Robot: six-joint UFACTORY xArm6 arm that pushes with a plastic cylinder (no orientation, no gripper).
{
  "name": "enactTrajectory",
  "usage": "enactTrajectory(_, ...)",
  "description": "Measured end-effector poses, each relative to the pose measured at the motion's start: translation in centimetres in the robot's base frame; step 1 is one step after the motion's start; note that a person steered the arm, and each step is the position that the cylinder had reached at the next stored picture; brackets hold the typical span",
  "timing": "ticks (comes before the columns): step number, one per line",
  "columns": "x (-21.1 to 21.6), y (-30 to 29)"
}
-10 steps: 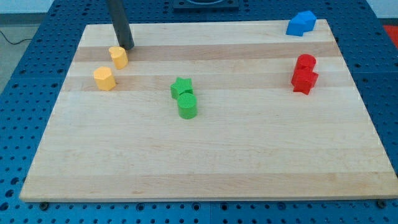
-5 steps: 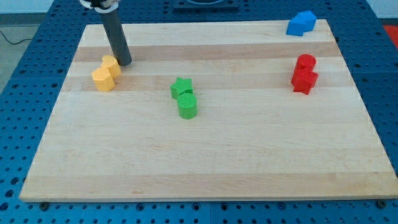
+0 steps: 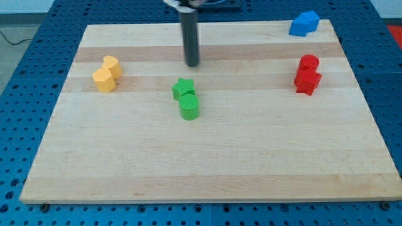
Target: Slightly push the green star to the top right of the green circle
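Green star [image 3: 183, 87] sits mid-worktop touching the green circle [image 3: 189, 107] from its far-left side, while my tip [image 3: 192, 64], a bare rod with no end effector to open or close, stands just beyond it, seemingly approaching; next, nudge rightward.

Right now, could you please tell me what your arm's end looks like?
It is a straight, dark grey cylindrical rod, plain, with no cables or markings showing. A lighter, silvery collar sits where it leaves the view's top. My tip is blunt and round, just beyond the green star.
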State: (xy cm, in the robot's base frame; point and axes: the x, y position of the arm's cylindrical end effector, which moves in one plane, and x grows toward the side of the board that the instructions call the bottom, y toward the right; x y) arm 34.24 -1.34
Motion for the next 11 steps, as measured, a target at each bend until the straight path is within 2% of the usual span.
enactTrajectory(1,6.1,4.5)
enactTrajectory(2,12.0,6.3)
enactTrajectory(3,15.7,2.4)
enactTrajectory(4,15.9,-1.9)
enactTrajectory(5,15.9,-3.7)
enactTrajectory(11,10.2,-8.1)
